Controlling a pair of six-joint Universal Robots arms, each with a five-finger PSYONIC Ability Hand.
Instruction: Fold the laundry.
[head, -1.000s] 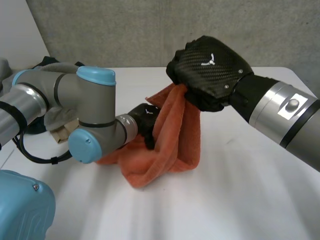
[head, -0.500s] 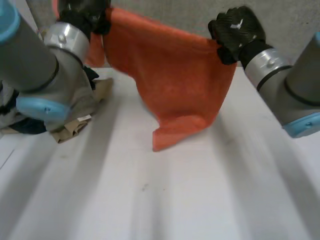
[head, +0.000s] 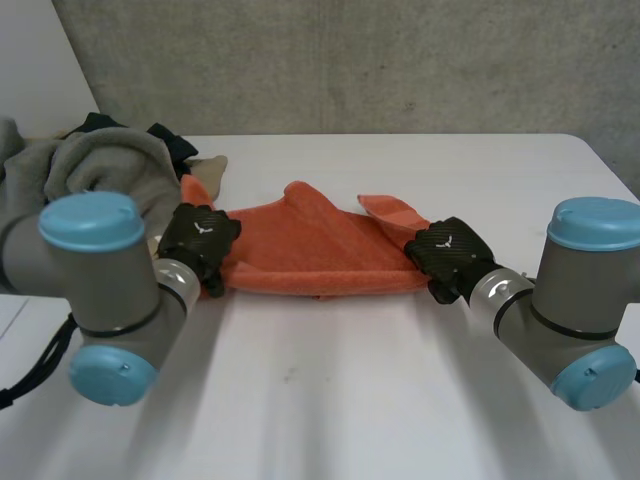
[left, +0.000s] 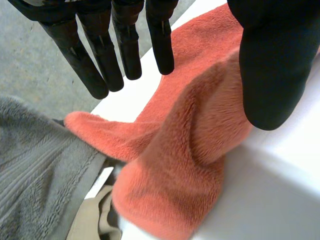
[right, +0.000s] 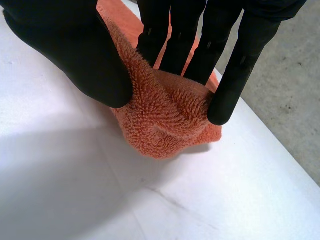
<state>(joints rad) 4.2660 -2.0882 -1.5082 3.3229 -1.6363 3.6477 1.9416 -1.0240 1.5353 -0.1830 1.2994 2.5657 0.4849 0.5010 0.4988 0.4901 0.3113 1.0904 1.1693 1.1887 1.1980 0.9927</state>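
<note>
Concrete wall (head: 350, 60) backs a white counter (head: 330, 400). The orange towel (head: 300, 250) lies stretched flat across the counter's middle, nearer the far edge than the near one. A heap of grey towel (head: 110, 165) sits at the far left corner.

The towel is thick, soft terry. It looks light and limp, so it should sag wherever it goes unsupported and will want holding by its corners or end hems. The pile should give a good grip.

The left hand (head: 198, 238) rests low at the towel's left end. Its fingers (left: 125, 50) are straight and spread away from the thumb (left: 272, 65), with the cloth lying loose beneath the palm.

The right hand (head: 447, 257) sits low at the right end. Its fingers (right: 227, 75) and thumb (right: 75, 55) pinch a bunched corner.
</note>
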